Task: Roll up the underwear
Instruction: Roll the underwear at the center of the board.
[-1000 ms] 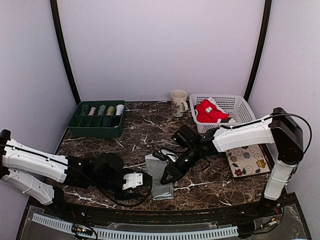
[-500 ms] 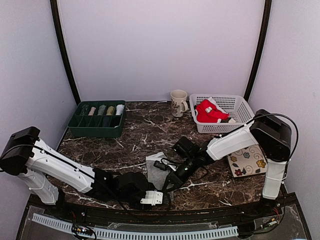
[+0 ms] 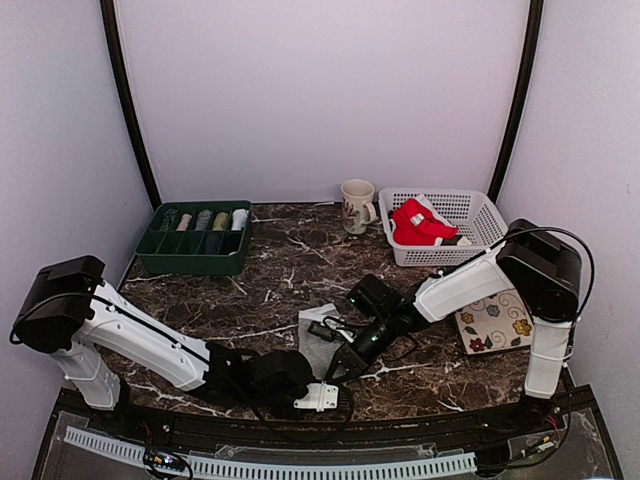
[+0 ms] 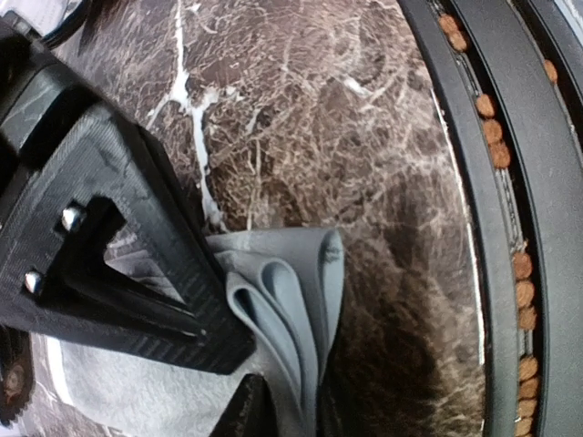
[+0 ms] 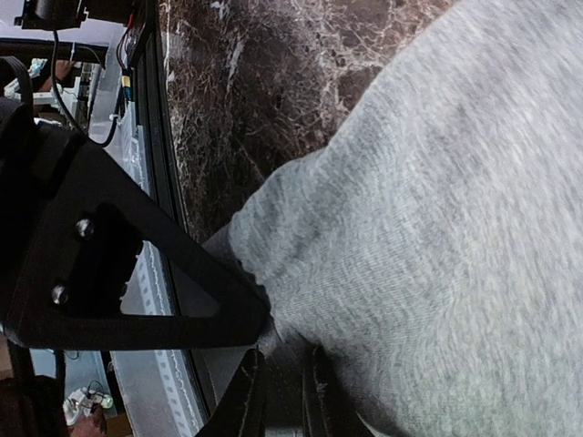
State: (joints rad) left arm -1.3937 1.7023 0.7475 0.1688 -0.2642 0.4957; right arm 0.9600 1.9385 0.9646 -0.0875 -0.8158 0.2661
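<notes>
Grey underwear (image 3: pixel 318 335) lies toward 6 o'clock on the surface (image 3: pixel 280 260). Within the last second the left tool (image 3: pixel 338 396) swung in from 8 o'clock to the garment's near hem and clenched on it. The right tool (image 3: pixel 338 362) slid down the cloth's 3 o'clock edge and now pinches that same end. With both holds apparently set, the roll toward 12 o'clock looks ready to start. Overhead, the arms hide the hem. The left wrist view shows it doubled into stacked folds between the fingers, and the right wrist view shows cloth gathered at its tips. Red underwear (image 3: pixel 418 222) waits in the basket (image 3: pixel 482 208) at 2 o'clock.
</notes>
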